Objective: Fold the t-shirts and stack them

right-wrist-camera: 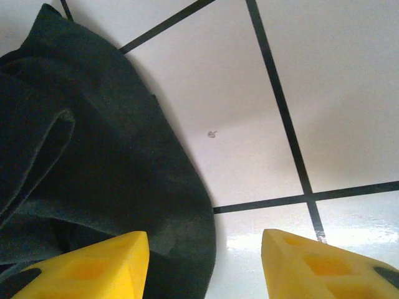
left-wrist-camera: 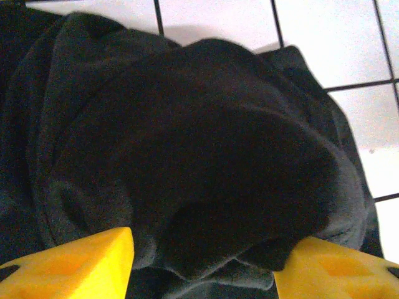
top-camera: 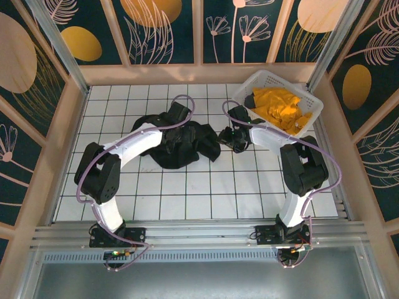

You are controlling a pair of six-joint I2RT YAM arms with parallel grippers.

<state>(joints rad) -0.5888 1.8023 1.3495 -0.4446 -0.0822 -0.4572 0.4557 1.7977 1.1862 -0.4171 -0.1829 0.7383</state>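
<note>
Tiled table (top-camera: 187,199) had open room at front | black t-shirt (top-camera: 187,151) lay bunched | left gripper (left-wrist-camera: 215,240) gaped over it | right gripper (right-wrist-camera: 204,240) gaped at its edge

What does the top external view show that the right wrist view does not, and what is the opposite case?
Top external: the white basket holding orange-yellow t-shirts, the left arm, the right arm, and the whole crumpled black t-shirt. Right wrist: the right gripper close up, its yellow fingertips apart, one over the cloth's edge, one over bare tile. Both: black t-shirt and gridded table.
</note>
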